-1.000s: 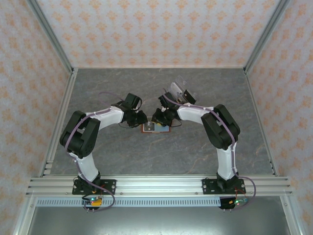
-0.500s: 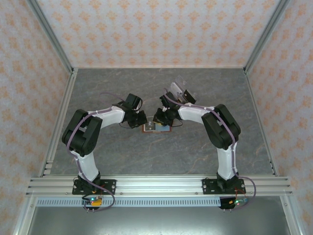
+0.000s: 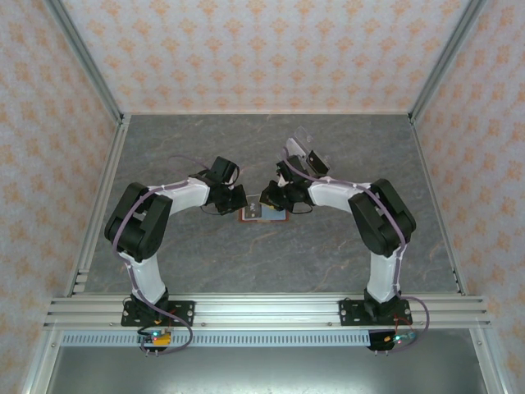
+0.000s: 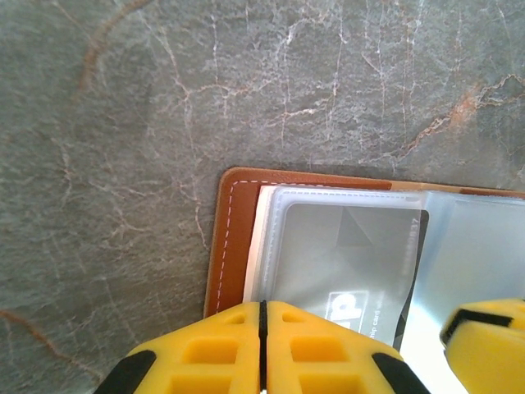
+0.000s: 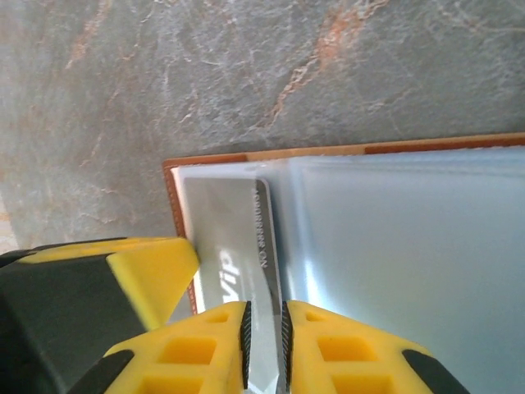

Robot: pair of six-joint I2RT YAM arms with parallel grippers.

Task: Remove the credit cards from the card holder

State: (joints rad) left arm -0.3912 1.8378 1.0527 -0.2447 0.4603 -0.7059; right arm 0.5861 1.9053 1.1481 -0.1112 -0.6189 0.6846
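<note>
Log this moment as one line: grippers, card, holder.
left gripper: shut, tips at card holder edge | right gripper: part open above silver card | silver card: not yet out | card holder: open on table

**Left arm** [image 3: 135, 226], **right arm** [image 3: 381, 217]: white link shells, black joint housings, black base plates. One purple cable runs along each arm and loops at the base. Small green and orange lights sit below the bases.

**Left end effector** [image 4: 262, 345], **right end effector** [image 5: 264, 345]: yellow moulded fingers with square recesses and black backing.
</note>
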